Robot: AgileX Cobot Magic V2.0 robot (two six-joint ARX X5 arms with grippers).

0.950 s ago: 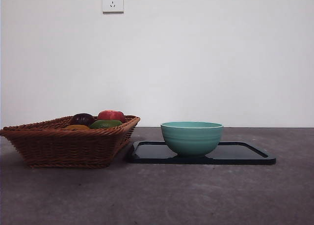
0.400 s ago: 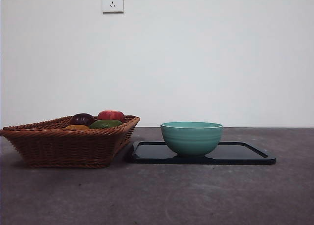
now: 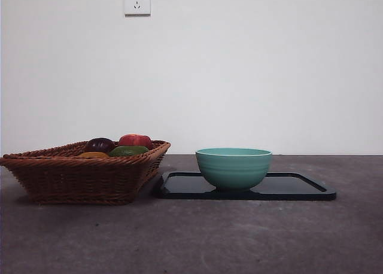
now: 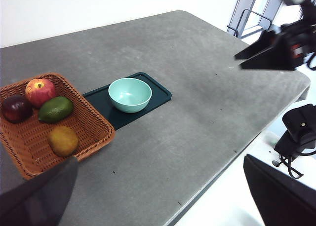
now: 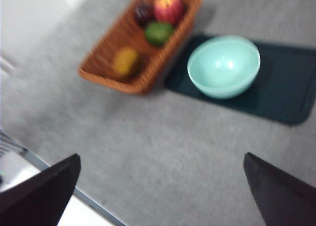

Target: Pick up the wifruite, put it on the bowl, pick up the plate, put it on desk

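Observation:
The wifruite, a dull orange-brown oval, lies in the near corner of a wicker basket; the front view shows only its top. The mint-green bowl stands empty on the plate, a flat dark rectangular tray on the grey desk. My left gripper hangs open high above the desk's near edge. My right gripper is also open and high, looking down on the bowl, the plate and the wifruite. Neither gripper shows in the front view.
The basket sits left of the plate, almost touching it, and also holds a red apple, a dark purple fruit and a green fruit. The right arm hovers at the desk's near side. A white wall stands behind.

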